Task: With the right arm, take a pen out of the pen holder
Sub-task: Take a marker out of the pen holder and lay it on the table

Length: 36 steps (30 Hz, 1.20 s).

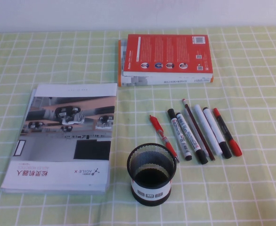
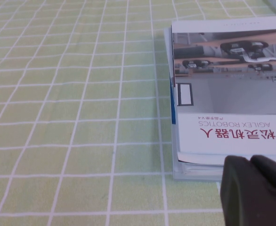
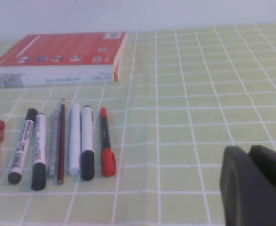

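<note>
The black mesh pen holder (image 1: 150, 173) stands near the table's front edge, and no pen shows above its rim. Several pens and markers (image 1: 197, 134) lie side by side on the cloth just behind and to the right of it. The leftmost, a red pen (image 1: 163, 136), reaches the holder's rim. In the right wrist view the same row of pens (image 3: 74, 141) lies far off to one side of my right gripper (image 3: 248, 151), which is shut and holds nothing. My left gripper (image 2: 251, 162) is shut and hangs by the brochure's corner. Neither arm appears in the high view.
A red book (image 1: 166, 54) lies at the back of the table, also seen as the red book (image 3: 58, 54) beyond the pens. A stack of brochures (image 1: 67, 136) covers the left side, with its corner (image 2: 227, 94) by the left gripper. A green checked cloth (image 1: 251, 188) covers the table.
</note>
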Available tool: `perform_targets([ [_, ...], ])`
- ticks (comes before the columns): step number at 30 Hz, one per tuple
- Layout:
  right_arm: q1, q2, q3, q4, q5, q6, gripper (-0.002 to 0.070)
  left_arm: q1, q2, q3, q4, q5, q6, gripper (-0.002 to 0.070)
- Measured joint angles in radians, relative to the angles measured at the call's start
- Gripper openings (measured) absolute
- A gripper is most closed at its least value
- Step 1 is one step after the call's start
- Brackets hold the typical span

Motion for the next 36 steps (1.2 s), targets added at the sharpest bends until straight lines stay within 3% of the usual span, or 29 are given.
perform_targets([
  [6, 0.000, -0.127, 0.000, 0.000, 0.053, -0.007, -0.0013, 0.000, 0.000, 0.000, 0.000, 0.000, 0.000, -0.0005],
  [21, 0.000, -0.137, 0.000, -0.012, 0.094, -0.029, -0.0012, 0.000, 0.000, 0.000, 0.000, 0.000, 0.000, -0.0005],
  [28, 0.000, -0.137, 0.000, -0.238, 0.209, 0.192, -0.0012, 0.000, 0.000, 0.000, 0.000, 0.000, 0.000, -0.0005],
  [36, 0.000, -0.137, 0.000, -0.260, 0.279, 0.202, -0.0012, 0.000, 0.000, 0.000, 0.000, 0.000, 0.000, -0.0005],
])
